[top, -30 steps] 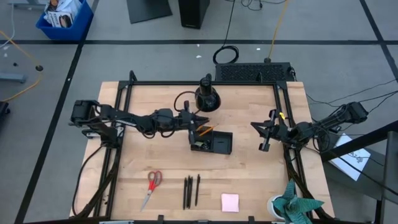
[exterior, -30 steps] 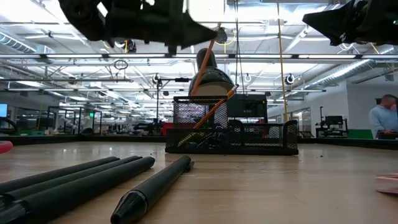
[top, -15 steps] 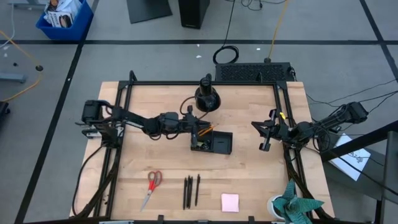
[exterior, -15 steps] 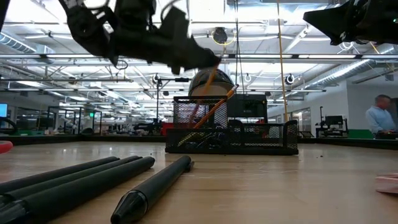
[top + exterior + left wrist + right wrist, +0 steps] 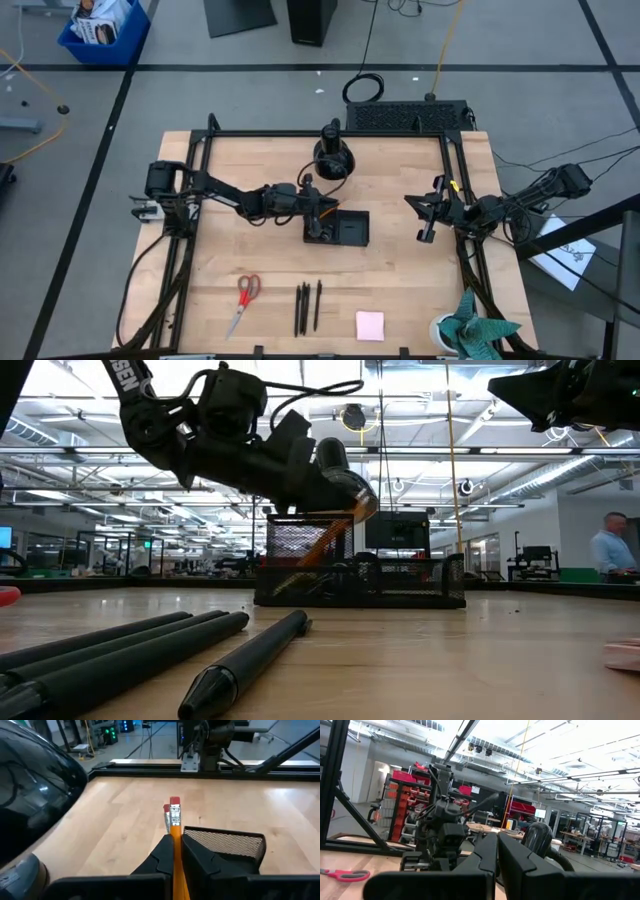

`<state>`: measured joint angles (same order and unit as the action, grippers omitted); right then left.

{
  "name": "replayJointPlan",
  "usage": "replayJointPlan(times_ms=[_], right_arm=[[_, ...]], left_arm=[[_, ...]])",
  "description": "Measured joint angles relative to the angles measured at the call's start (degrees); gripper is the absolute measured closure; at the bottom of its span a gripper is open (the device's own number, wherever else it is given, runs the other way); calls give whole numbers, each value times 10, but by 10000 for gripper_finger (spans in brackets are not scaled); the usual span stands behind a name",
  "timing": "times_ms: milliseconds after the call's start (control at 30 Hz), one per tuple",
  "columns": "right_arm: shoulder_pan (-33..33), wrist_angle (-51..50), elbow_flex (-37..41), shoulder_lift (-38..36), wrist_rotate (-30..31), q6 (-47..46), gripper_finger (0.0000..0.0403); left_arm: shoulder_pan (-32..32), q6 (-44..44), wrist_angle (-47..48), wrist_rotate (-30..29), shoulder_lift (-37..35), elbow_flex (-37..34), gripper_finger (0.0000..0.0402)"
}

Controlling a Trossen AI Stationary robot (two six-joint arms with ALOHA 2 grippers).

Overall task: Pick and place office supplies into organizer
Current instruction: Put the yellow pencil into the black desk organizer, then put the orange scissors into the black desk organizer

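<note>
My left gripper [image 5: 318, 206] reaches in from the table's left and is shut on an orange pencil [image 5: 325, 540] over the left end of the black mesh organizer [image 5: 337, 228]. A second orange pencil [image 5: 167, 815] leans in the same tall mesh cup [image 5: 300, 550]. Red-handled scissors [image 5: 245, 294], four black pens [image 5: 307, 306] and a pink sticky-note pad [image 5: 369, 325] lie near the front edge. My right gripper [image 5: 425, 222] waits shut at the right side, raised off the table. My left gripper pinches the pencil's shaft [image 5: 174, 832] just below the eraser end [image 5: 174, 802], between its two fingers. The fingers come from the table's left, nearly level and tipped slightly down. The pencil slants, and its lower end [image 5: 295, 582] is inside the organizer's mesh cup.
A round black dome-shaped stand [image 5: 333, 158] is just behind the organizer, close to my left arm. A black metal frame [image 5: 325, 133] runs along the table's edges. A potted plant [image 5: 470, 330] is at the front right corner. A person [image 5: 612, 550] is far off in the room.
My left gripper has sunk toward the organizer with the pencil, staying shut. The pencil has gone from steep and high to slanting with its lower end in the mesh cup. The organizer has slid a little toward the table's left.
</note>
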<state>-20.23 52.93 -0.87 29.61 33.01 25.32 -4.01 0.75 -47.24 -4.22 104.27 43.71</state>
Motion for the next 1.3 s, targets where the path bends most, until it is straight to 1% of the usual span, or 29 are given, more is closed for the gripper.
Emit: replayJointPlan(times_ms=[300, 533, 600, 700, 833, 967, 1033, 1133, 1233, 1300], right_arm=[[0, 0, 0, 0, 0, -2, 394], [0, 0, 0, 0, 0, -2, 394], [0, 0, 0, 0, 0, -2, 394], [0, 0, 0, 0, 0, -2, 394], [0, 0, 0, 0, 0, -2, 394], [0, -1, 0, 0, 0, -2, 394], [0, 0, 0, 0, -1, -2, 394], [0, 0, 0, 0, -1, -2, 394], [0, 0, 0, 0, -1, -2, 394], [0, 0, 0, 0, -1, -2, 394]], left_arm=[[0, -13, -4, -3, 0, 0, 376], [2, -40, -3, -3, 0, 9, 371], [3, -41, -3, -3, 0, 11, 358], [5, -41, 2, -3, -5, 18, 325], [6, -38, 41, -4, -12, 28, 274], [5, -39, 77, -7, -16, 45, 234], [7, -41, 112, -10, -23, 58, 223], [18, -39, 207, -30, -44, 99, 220], [43, -38, 351, -92, -71, 163, 230], [70, -56, 471, -152, -80, 219, 241]])
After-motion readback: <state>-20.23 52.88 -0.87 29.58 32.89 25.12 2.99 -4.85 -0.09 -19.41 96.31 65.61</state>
